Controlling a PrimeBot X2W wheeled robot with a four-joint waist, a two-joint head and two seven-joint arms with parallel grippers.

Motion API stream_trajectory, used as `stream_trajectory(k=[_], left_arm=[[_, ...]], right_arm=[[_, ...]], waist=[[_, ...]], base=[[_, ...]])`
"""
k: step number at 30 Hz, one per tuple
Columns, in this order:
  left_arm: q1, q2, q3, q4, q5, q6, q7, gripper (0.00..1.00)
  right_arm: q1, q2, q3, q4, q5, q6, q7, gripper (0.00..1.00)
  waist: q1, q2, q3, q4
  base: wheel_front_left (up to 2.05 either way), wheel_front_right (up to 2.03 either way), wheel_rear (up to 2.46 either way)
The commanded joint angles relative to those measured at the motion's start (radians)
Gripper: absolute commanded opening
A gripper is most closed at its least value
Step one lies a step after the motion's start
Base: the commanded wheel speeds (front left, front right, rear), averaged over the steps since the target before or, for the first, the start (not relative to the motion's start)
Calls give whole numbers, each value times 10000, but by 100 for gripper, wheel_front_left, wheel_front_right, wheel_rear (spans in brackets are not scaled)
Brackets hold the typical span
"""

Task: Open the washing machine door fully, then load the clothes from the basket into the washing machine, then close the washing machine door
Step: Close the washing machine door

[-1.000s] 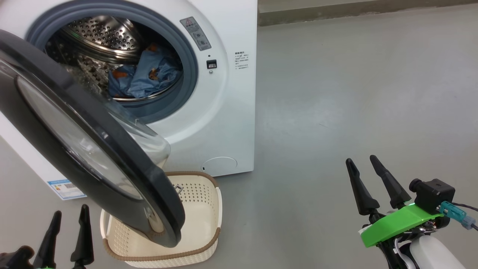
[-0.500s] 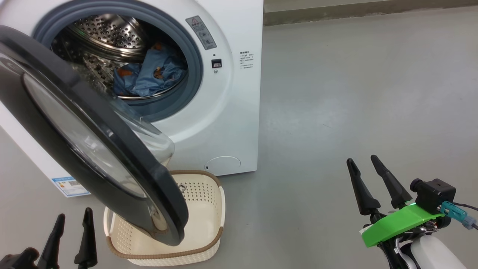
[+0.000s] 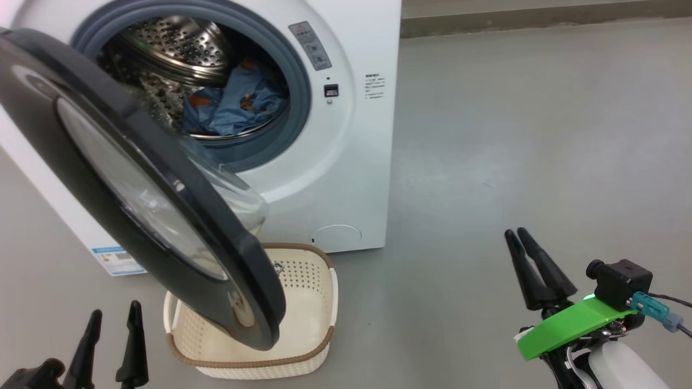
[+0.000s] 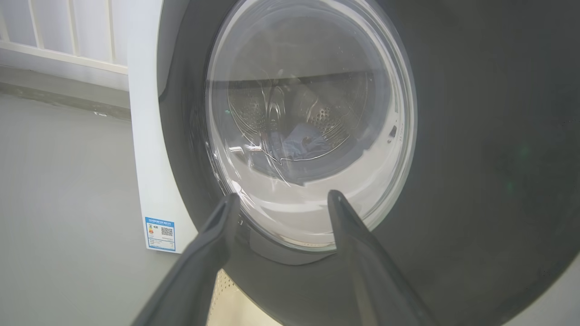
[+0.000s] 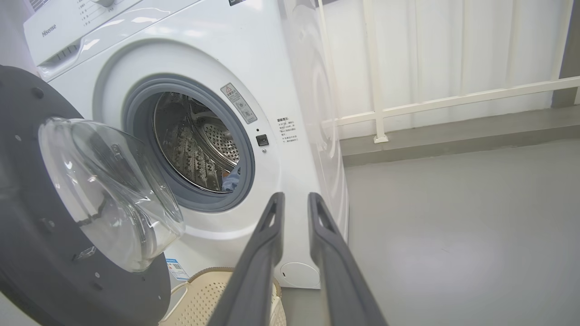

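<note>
The washing machine (image 3: 346,162) stands with its round opening uncovered. Its door (image 3: 135,178), black-rimmed with a bulging glass bowl, hangs swung out to the left over the basket (image 3: 311,281). Light blue clothes (image 3: 243,105) with orange-brown prints lie inside the steel drum. The visible part of the basket holds nothing; the door hides the rest. My left gripper (image 3: 115,309) is open, low at the left, in front of the door's outer face (image 4: 476,136). My right gripper (image 3: 517,233) hovers over bare floor at the right, empty, its fingers drawn in to a slim gap (image 5: 295,195).
Grey floor (image 3: 513,135) spreads to the right of the machine. A blue label sticker (image 3: 116,259) sits low on the machine's left side. Behind it run a raised kerb (image 5: 453,140) and a white railing (image 5: 376,90).
The right gripper's fingers have closed from wide apart to a narrow gap. The head camera has shifted, sliding the whole scene slightly right. The left gripper stays open.
</note>
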Motion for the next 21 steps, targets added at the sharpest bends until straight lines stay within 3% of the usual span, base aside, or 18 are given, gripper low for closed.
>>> stream_trajectory(k=[1,13,21], left_arm=[[-253,201,299,-176,85,-44,-132,100],[-89,5,131,-106,68,-45,-135,100],[-47,-15,-1,-5,20,-46,-136,100]], right_arm=[[-287,-111,203,-341,191,56,-122,0],[-1287,70,847,-1427,841,56,-122,0],[-1859,328,1317,-2958,842,56,-122,0]], waist=[[0,0,-17,226],[0,0,-168,1602],[0,0,-291,2603]], base=[[0,0,0],[0,0,0],[0,0,0]])
